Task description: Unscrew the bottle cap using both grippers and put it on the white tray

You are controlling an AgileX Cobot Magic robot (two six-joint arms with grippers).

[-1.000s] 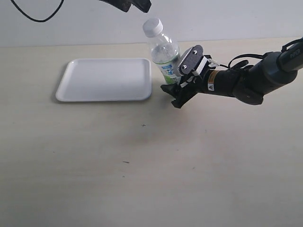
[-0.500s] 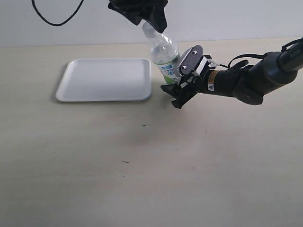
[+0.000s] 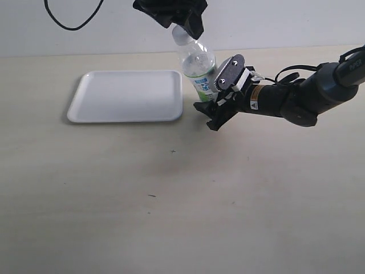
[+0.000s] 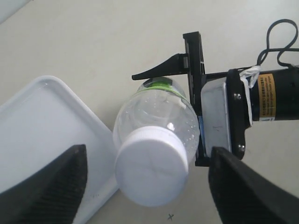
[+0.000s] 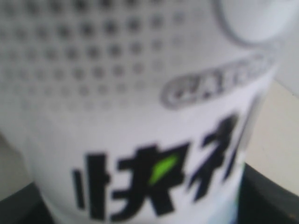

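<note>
The bottle (image 3: 197, 61) is located at the back of the table (image 3: 171, 200), just beside the right edge of the white tray (image 3: 125, 96). It is tilted, with its neck leaning towards the tray side in the exterior view. Its base is hidden behind the right gripper, so it cannot be told whether the base rests on the table.

The right gripper (image 3: 205, 111) is clamped on the lower body of the bottle, at the label. Its grey screwed plate (image 3: 230, 73) faces upward, and the arm reaches in from the right. In the right wrist view the label (image 5: 140, 154) fills the picture and is blurred; dark characters and a green mark can be made out on it.

The left gripper (image 3: 181, 23) is positioned over the top of the bottle. In the exterior view the bottle cap is partly covered by it. In the left wrist view the bottle cap (image 4: 152, 166) is seen seated on the neck, between the two black fingers (image 4: 51, 186). The jaws are spread wide: a clear gap is seen on each side of the cap, and neither finger touches it.

The tray lies flat on the table, and nothing is seen on it. A black cable (image 3: 68, 20) hangs behind the left gripper.
</note>
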